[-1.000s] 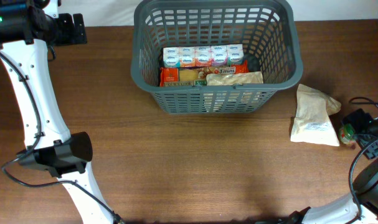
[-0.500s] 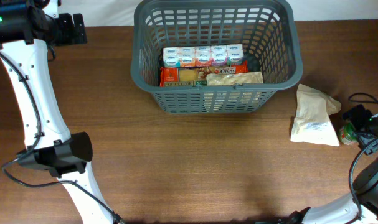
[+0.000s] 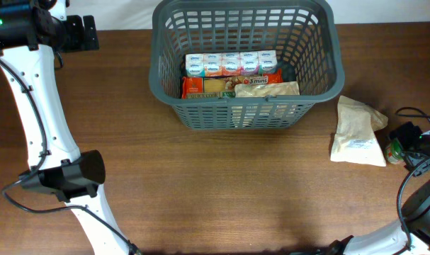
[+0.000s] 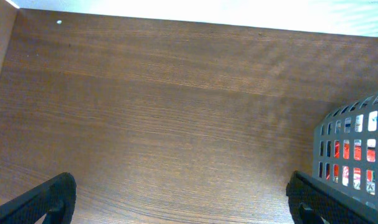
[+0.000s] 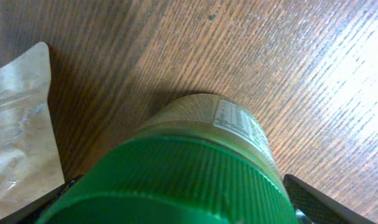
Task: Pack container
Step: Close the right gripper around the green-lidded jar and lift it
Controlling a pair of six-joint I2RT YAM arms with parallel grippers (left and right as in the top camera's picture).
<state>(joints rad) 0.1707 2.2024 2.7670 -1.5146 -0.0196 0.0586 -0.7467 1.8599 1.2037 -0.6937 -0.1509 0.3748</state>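
The dark grey basket [image 3: 155, 71] stands at the back middle of the table. It holds a row of small white cartons [image 3: 231, 64], a red-orange packet [image 3: 199, 86] and a tan pouch [image 3: 268, 89]. A jar with a green lid [image 3: 393, 151] stands at the far right edge. My right gripper [image 3: 400, 144] is open, and its fingers [image 5: 176, 202] straddle the green lid [image 5: 170, 180] of the jar. My left gripper [image 3: 83, 33] is open and empty at the far left, above bare table [image 4: 179, 199], with the basket's corner [image 4: 357, 149] at its right.
A pale paper pouch [image 3: 356, 131] lies flat on the table right of the basket and just left of the jar. It also shows in the right wrist view [image 5: 17, 124]. Black cables [image 3: 416, 113] run by the right gripper. The white left arm [image 3: 37, 106] spans the left side.
My right gripper has shifted slightly toward the jar. The left arm, basket and pouch have not moved.
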